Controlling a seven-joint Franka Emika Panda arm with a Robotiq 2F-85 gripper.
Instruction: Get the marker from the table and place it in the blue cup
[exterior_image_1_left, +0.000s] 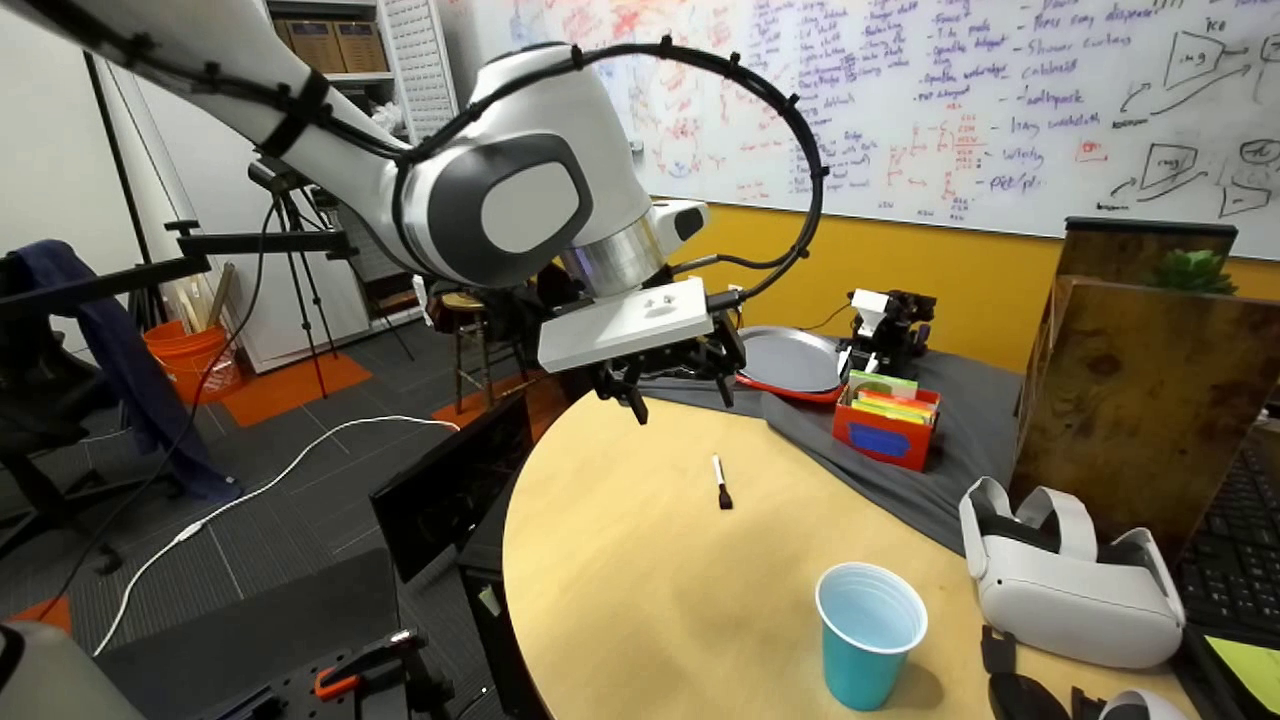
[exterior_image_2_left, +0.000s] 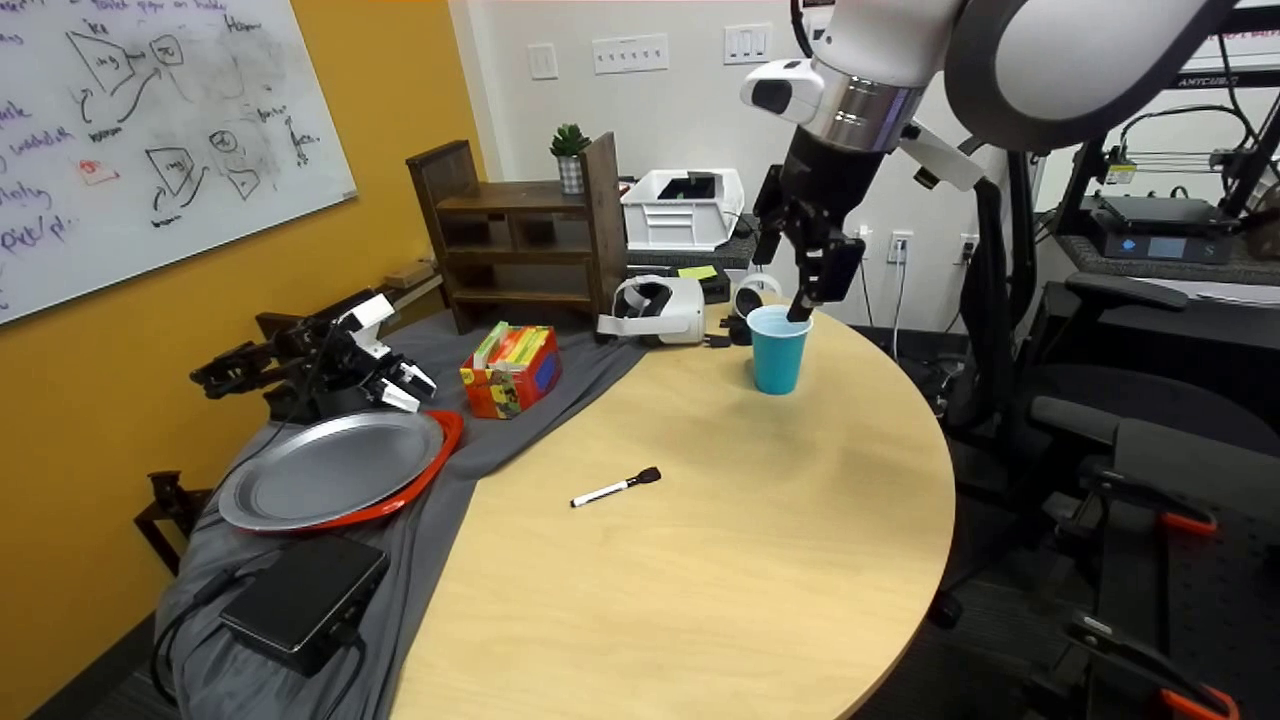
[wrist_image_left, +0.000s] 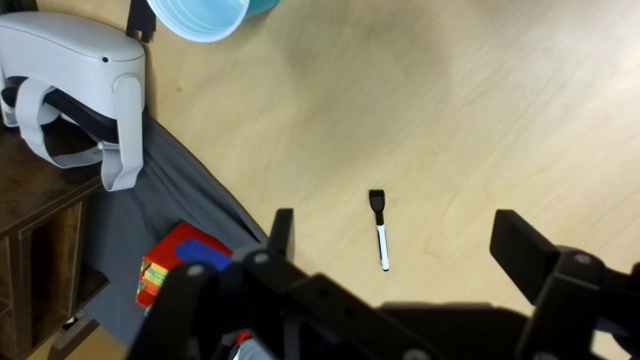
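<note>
Light tan wood, smooth and rounded at its edge, makes up the table (exterior_image_1_left: 610, 560) below me, with a yellow wall (exterior_image_1_left: 970, 300) and a scribbled whiteboard (exterior_image_1_left: 900, 120) beyond it in an exterior view. By my judgement I'm at the approach: the pick has yet to be made. My gripper (exterior_image_1_left: 683, 402) hangs above the table with its fingers (wrist_image_left: 284, 227) spread wide, holding nothing. The marker (wrist_image_left: 381, 235) lies flat on the table, and in the wrist view it shows in the gap of my fingers, running crosswise to the line they would close along. So the next move, I think, calls for lining up over it and coming down, low enough to catch so thin a body, before pinching and carrying it to the blue cup (exterior_image_1_left: 865, 660), which stands upright, well apart from the marker. Dark grey cloth (wrist_image_left: 175, 180) covers one side of the table; a red box (exterior_image_1_left: 885, 440) and a round grey tray (exterior_image_2_left: 335, 470) are on that side, and a white headset (exterior_image_1_left: 1080, 600) is near the cup, beside a wooden shelf (exterior_image_2_left: 607, 230).
</note>
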